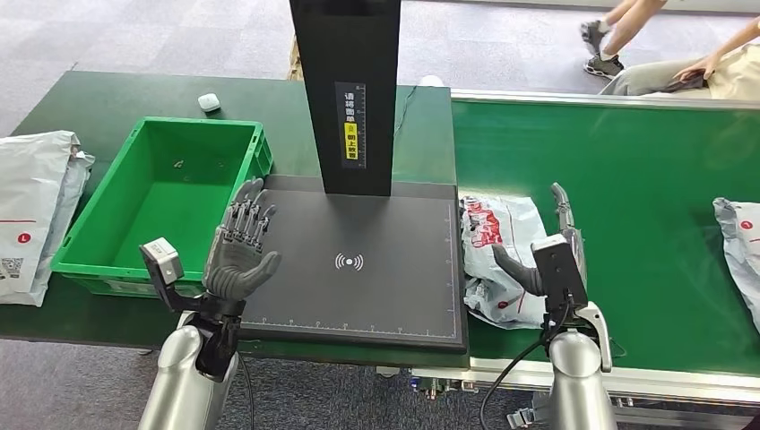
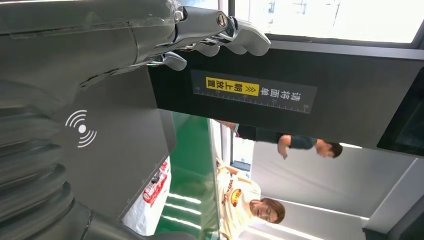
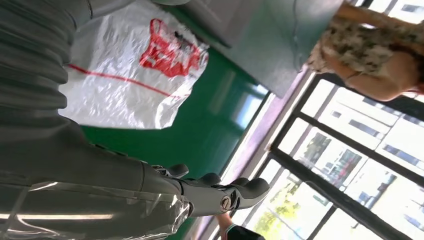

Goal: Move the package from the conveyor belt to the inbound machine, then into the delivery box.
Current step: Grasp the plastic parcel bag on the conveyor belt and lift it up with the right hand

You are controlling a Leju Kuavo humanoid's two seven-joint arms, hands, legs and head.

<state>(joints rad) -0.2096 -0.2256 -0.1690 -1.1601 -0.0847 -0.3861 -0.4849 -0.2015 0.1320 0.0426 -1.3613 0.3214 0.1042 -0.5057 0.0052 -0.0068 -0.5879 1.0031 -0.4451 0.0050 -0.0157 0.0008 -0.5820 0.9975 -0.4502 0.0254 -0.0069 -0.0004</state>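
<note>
Task so far: It looks like nothing is done yet. The package (image 1: 496, 260) lies on the green conveyor belt (image 1: 645, 197), not on the inbound machine (image 1: 358, 260) and not in the delivery box (image 1: 161, 193).
What is left: Judging by this, the package has to be picked up, put on the black plate of the inbound machine, then dropped into the delivery box.
Conveyor belt: It carries the white package with red print, just beside the thumb side of the right hand (image 1: 551, 255). A second bag (image 1: 739, 242) lies well apart on that hand's other side.
Inbound machine: Its black plate sits between the two hands. Nothing lies on it.
Delivery box: The green box sits just past the left hand (image 1: 240, 255), on its outer side. No package is in it.
Right hand: Fingers are spread, holding nothing, near the package; touching or not cannot be told.
Left hand: Fingers are spread, holding nothing, raised over the plate's edge.
</note>
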